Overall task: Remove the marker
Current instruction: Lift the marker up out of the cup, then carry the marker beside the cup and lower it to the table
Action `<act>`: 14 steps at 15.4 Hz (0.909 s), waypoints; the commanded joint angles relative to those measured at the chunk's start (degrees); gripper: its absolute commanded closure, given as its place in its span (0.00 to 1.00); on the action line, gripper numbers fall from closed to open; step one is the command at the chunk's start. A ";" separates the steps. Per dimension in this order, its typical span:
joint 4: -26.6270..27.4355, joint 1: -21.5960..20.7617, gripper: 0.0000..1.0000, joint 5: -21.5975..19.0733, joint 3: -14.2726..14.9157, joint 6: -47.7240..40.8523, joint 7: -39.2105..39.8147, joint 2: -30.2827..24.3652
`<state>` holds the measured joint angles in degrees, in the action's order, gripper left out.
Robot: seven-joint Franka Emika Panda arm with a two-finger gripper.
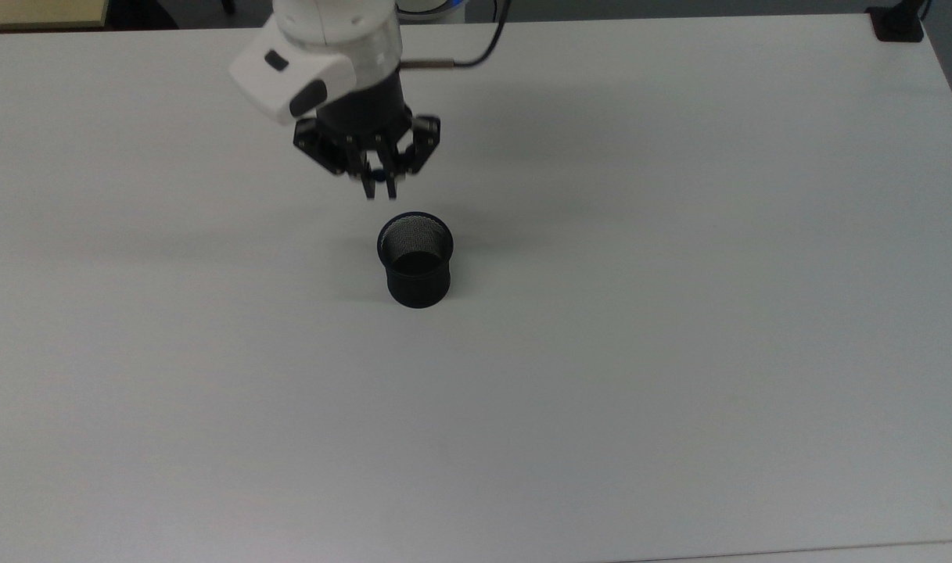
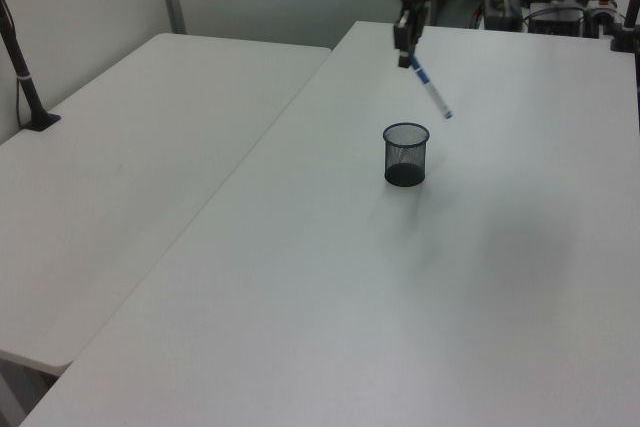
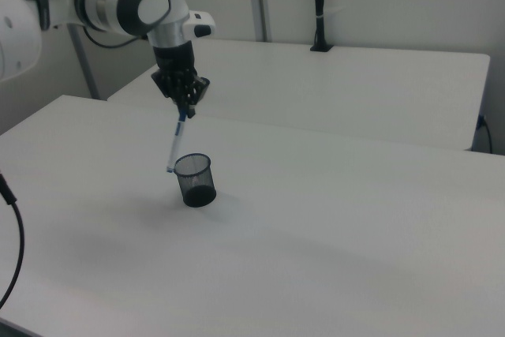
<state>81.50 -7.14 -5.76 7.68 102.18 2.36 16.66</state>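
Hanging tilted in the air above the mesh cup (image 2: 406, 154), the marker (image 2: 431, 93) is fully clear of the cup's rim, its top end pinched in the hand (image 2: 404, 40), whose fingers are closed on it. The cup stands upright on the white counter (image 2: 480, 287).

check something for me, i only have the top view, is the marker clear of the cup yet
observer: yes. In the left view the marker hangs from the gripper, its lower tip above the cup rim.
operator: hanging straight
observer: no, tilted. In the right view its lower end slants toward the right view's left.
operator: gripped where
observer: near its top end; the barrel hangs free below the fingers.
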 commanded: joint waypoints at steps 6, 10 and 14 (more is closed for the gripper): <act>2.33 -1.11 0.80 -1.53 -0.38 -21.73 9.14 -1.19; 4.36 -6.12 0.80 -1.35 -0.38 -22.47 8.27 5.99; 4.71 -10.51 0.80 -1.35 -0.38 -19.58 5.73 13.57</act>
<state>86.60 -14.64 -6.72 6.71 80.31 9.97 25.55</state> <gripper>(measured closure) 0.802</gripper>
